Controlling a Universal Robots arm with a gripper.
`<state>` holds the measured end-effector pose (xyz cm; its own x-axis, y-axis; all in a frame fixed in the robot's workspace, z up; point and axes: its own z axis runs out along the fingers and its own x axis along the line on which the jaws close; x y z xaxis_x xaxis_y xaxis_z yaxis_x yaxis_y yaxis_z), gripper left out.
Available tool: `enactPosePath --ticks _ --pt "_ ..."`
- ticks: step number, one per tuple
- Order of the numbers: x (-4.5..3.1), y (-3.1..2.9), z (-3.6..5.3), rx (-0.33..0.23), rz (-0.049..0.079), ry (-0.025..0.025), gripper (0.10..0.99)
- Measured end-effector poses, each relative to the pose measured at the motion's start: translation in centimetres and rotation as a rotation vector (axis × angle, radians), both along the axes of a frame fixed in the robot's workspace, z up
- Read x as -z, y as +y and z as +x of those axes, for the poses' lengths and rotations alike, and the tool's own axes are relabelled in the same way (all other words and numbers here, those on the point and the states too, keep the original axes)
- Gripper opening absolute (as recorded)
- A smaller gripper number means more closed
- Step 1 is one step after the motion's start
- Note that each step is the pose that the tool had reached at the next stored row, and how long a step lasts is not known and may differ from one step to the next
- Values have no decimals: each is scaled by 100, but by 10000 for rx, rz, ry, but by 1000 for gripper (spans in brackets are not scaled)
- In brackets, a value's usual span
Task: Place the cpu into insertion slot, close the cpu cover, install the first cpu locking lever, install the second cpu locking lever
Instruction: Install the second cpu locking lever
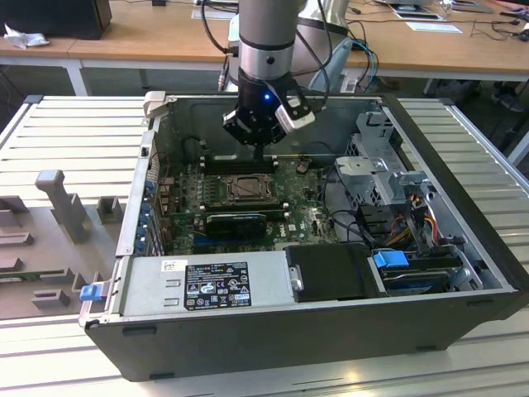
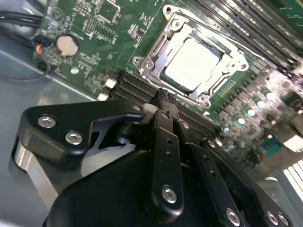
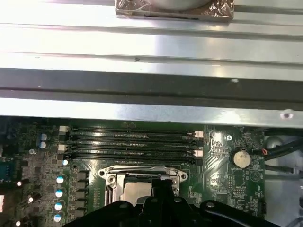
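Note:
The cpu [image 2: 193,64] shows its plain silver top inside the insertion slot [image 1: 248,188] on the green board. The silver cpu cover [image 2: 152,45] lies flat around it, with the chip showing through its window. My gripper [image 2: 163,97] hangs just above the board beside the slot, toward the memory slots. Its black fingers [image 2: 164,142] are pressed together with nothing between them. In the exterior view the gripper [image 1: 263,155] points down at the slot's far edge. The first wrist view has the cpu [image 3: 135,191] partly behind the gripper [image 3: 161,185]. I cannot tell how the locking levers stand.
The open computer case [image 1: 124,223] rests on a slatted metal table. Long black memory slots [image 3: 130,144] run beside the socket, and a black card [image 1: 235,222] lies on its near side. A coin battery [image 2: 66,45], cables [image 1: 413,219], a drive cage [image 1: 376,169] and the power supply [image 1: 207,285] crowd the rest.

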<state>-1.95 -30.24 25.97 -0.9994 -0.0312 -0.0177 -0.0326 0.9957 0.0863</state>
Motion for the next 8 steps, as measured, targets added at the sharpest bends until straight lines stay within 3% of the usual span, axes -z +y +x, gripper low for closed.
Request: enactPosePath --ticks 3,5,8 --pt "-118 0 0 -1 -53 2 106" --pt "-135 -11 0 1 -57 0 106" --pt "-135 -88 0 1 -58 1 106"
